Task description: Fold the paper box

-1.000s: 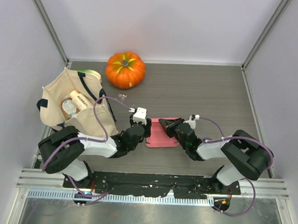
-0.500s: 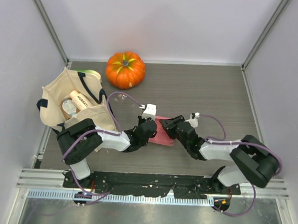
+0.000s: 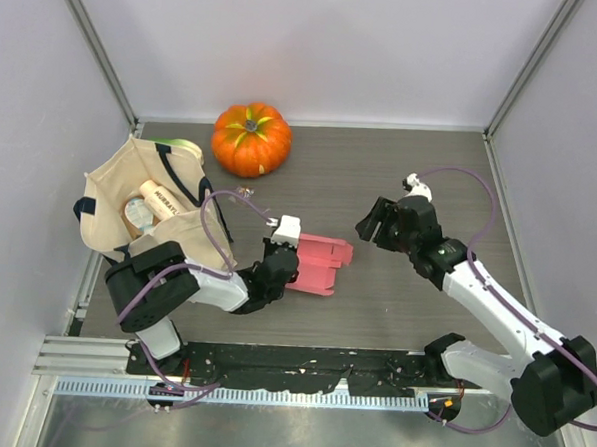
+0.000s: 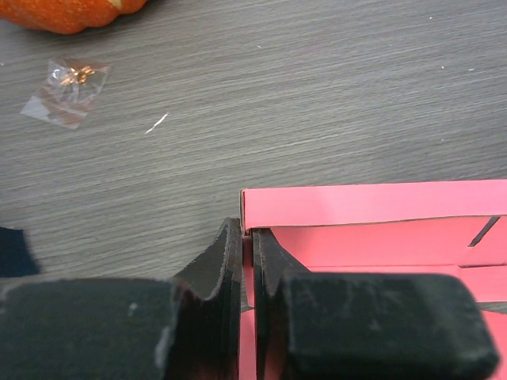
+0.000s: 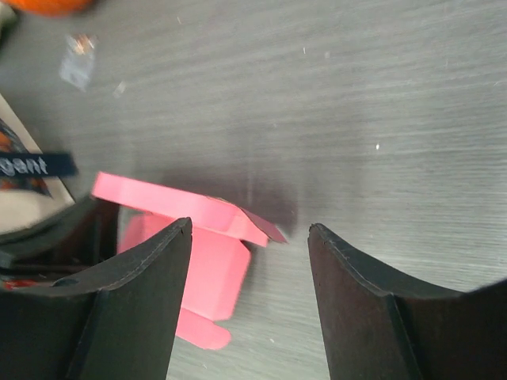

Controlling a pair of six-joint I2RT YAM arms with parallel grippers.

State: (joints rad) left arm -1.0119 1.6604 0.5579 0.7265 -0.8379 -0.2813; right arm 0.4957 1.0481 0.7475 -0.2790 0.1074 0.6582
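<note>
The pink-red paper box [image 3: 323, 263] lies partly folded on the dark table, in front of the left arm. One long panel [image 4: 372, 204] stands up as a wall along its far side. My left gripper [image 3: 294, 264] is shut on the box's left edge, and a strip of pink card shows between its fingers [image 4: 246, 247]. Off to the right and further back, my right gripper [image 3: 377, 224] hangs open and apart from the box. In the right wrist view the box [image 5: 174, 203] lies below and to the left, with nothing between the open gripper's [image 5: 249, 227] jaws.
An orange pumpkin [image 3: 251, 139] sits at the back. A beige tote bag [image 3: 144, 210] holding items stands at the left, close to the left arm. A small clear wrapper [image 3: 244, 193] lies between bag and box. Walls close in both sides.
My right gripper let go of the box, opened and drew back up to the right. My left gripper closed on the box's left edge. The box's far panel now stands up.
</note>
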